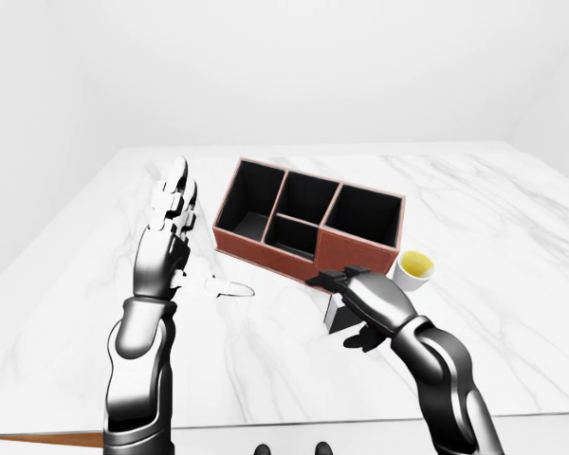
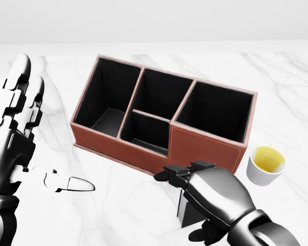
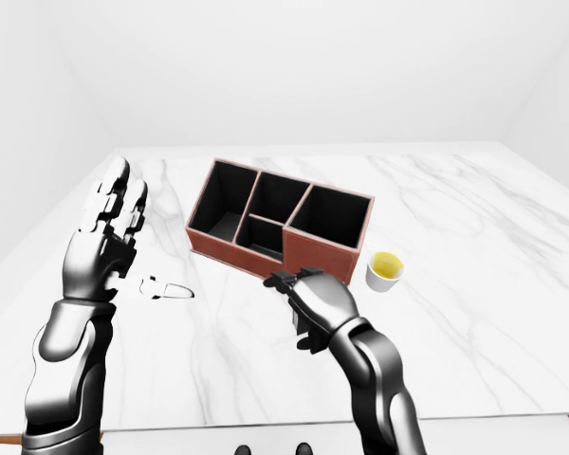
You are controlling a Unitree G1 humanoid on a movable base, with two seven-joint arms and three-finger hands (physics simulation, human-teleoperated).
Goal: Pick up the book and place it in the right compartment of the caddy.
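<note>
White marble table [image 1: 512, 218] w/ grey veining, spans most of each view; near edge along bottom of eye views. On it: reddish-brown caddy [image 2: 205, 146] w/ black interior, set at an angle, four compartments — one tall at left, two smaller in the middle, one large at right. Just beside caddy's right end, apart from it: small white cup [image 2: 267, 165] w/ yellow contents, upright. Near caddy's lower wall in head view: dark book [image 2: 187, 210], mostly covered, seemingly standing on the tabletop; contact w/ caddy can't be told.
</note>
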